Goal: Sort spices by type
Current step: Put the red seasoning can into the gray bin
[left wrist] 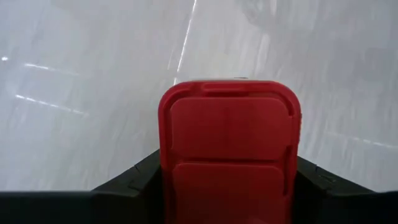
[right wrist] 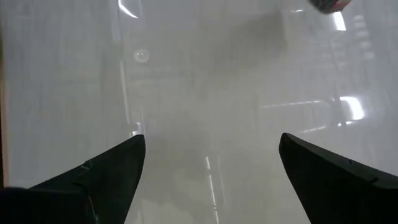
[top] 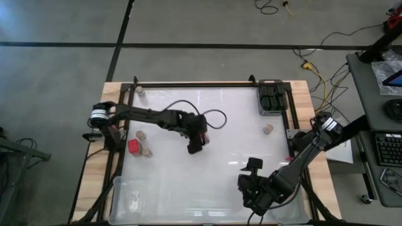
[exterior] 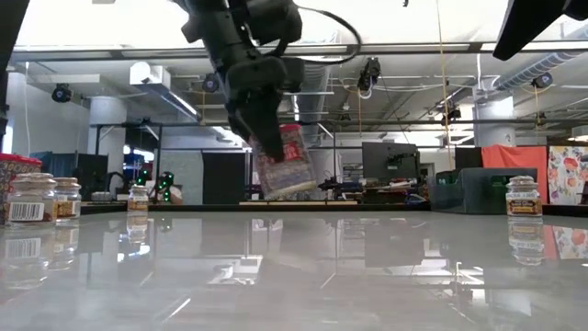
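Your left hand (top: pixel 196 145) grips a red-topped jar (exterior: pixel 287 164) mid-desk, lifted clear of the desk (top: pixel 232 125) and tilted. In the left wrist view its red lid (left wrist: pixel 229 146) sits between both fingers. Your right hand (right wrist: pixel 208 180) is wide open with nothing in it, well above the near right of the desk. Another red jar (top: pixel 134 146) stands at the left edge with tan-lidded jars (top: pixel 145 151) just beside it. One tan jar (top: pixel 268 129) stands at right, near the black bin.
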`<state>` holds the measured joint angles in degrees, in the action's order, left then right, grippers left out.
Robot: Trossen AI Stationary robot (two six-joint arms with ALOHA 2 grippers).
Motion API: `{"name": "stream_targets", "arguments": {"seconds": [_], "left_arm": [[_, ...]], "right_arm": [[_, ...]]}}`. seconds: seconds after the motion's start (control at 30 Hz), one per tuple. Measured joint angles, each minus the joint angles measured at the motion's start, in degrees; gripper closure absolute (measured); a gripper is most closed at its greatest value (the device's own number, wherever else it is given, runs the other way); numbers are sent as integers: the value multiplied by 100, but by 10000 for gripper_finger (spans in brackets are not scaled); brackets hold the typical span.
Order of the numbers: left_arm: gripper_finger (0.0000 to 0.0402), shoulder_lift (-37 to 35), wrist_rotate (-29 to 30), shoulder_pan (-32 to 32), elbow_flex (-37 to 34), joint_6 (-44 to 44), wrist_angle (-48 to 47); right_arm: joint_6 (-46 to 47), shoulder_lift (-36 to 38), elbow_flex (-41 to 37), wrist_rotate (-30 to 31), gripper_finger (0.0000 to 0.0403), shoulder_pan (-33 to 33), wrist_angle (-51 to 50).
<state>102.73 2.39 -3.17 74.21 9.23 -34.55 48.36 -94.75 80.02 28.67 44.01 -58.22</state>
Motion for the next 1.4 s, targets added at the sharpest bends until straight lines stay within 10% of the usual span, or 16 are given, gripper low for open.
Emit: {"name": "stream_targets", "arguments": {"seconds": [1.03, 1.4], "left_arm": [[195, 517, 501, 582, 469, -195, -268], [127, 475, 505, 733, 398, -431, -286]], "right_arm": [[-410, -1, -67, 153, 42, -200, 325], [-765, -1, -92, 158, 41, -601, 756]]}}
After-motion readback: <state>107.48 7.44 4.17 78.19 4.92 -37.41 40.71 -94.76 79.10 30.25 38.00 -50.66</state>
